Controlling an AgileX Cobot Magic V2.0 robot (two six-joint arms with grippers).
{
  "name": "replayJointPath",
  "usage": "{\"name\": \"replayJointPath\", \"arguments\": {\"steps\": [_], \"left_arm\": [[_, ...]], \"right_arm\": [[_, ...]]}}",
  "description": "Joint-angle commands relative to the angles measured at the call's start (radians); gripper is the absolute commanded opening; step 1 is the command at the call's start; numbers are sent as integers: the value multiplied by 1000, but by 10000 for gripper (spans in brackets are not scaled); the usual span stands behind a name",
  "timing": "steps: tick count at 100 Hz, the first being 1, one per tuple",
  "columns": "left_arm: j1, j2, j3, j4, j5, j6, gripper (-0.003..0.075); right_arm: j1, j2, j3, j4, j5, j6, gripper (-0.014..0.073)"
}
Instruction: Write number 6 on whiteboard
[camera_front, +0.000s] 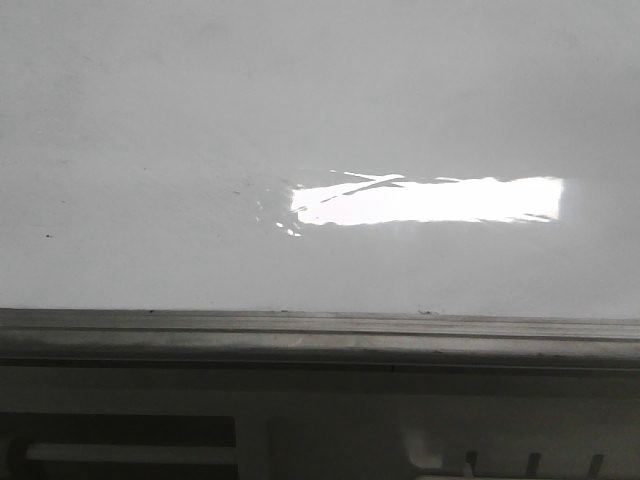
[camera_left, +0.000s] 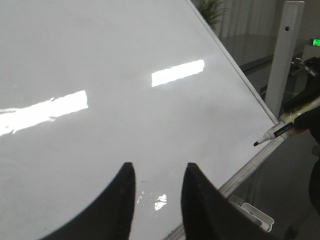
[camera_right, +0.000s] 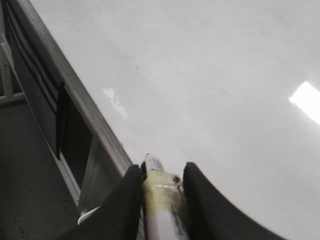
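The whiteboard (camera_front: 300, 120) is glossy white with a bright glare streak (camera_front: 430, 200) and faint smudges. No drawn number 6 shows on it in any view. My left gripper (camera_left: 157, 170) is open and empty, over the whiteboard (camera_left: 125, 115) near its frame edge. My right gripper (camera_right: 161, 172) is shut on a white marker pen (camera_right: 162, 200), at the board's frame edge over the whiteboard (camera_right: 210, 90). In the left wrist view the marker pen (camera_left: 280, 131) points its black tip at the board's edge, apart from the surface. Neither gripper shows in the front view.
A grey metal frame (camera_front: 300, 335) runs along the board's near edge, also seen in the left wrist view (camera_left: 250, 167) and the right wrist view (camera_right: 75, 95). A white post (camera_left: 280, 55) and a plant (camera_left: 212, 10) stand beyond the board.
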Motion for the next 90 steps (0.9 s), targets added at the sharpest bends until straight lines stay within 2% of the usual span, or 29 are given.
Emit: {"name": "replayJointPath", "arguments": {"steps": [1,3,19,39,54,90], "left_arm": [[3,-10,25,-72,-75,-15,18],[3,-10,32,-77,-75,-15,-16],[3,-3,42,-81,-77,-15,-19],[3,-3,42,-88,-72,-15,-19],[3,-3,42,-108,-59,-15,-19],[3,-3,42,-108,-38,-15,-19]], "right_arm": [[-8,17,-9,-16,-181,6,-42],[-8,24,-9,-16,-209,6,-43],[-8,143,-9,8,-424,6,-43],[-8,333,-12,42,-489,6,-43],[-8,410,-12,60,-595,6,-43],[-17,548,-126,77,-547,6,-43]]}}
